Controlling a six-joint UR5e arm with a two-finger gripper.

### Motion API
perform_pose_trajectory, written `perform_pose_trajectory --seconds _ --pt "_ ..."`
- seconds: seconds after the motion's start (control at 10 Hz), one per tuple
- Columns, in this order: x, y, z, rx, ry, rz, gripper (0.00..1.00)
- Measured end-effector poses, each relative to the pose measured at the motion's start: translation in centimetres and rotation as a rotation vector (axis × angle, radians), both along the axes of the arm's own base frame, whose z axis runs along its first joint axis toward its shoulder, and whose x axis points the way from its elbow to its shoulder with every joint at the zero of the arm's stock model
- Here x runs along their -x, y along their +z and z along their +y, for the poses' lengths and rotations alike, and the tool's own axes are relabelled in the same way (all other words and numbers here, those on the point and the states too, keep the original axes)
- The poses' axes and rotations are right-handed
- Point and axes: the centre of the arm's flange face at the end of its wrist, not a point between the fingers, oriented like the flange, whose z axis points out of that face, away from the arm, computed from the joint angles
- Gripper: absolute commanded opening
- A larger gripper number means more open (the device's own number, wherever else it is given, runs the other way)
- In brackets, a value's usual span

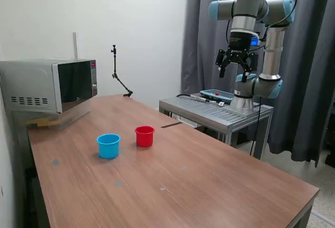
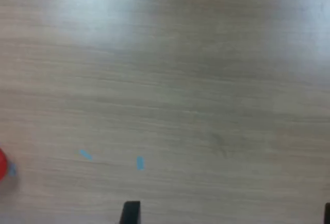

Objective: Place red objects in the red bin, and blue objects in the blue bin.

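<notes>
silver arm (image 1: 272, 44), light-blue joint caps, black tool (image 1: 236, 60)

I work in a robotics lab: my arm (image 1: 251, 39) is bolted to a metal stand (image 1: 217, 111) beside a bare wooden table (image 1: 209, 186), dark curtains (image 1: 309, 81) behind the stand, a microwave (image 1: 49, 85) on the table's far corner.

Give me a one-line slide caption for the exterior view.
UR5e gripper raised open above a wooden table holding a blue bin and a red bin beside it; no cubes visible.

No legible text, labels or numbers.
</notes>
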Motion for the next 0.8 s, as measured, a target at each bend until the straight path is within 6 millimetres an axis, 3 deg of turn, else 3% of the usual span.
perform_pose_trajectory --seconds 0.8 --pt "-0.87 -0.95 -0.13 0.017 0.106 -0.054 1.0"
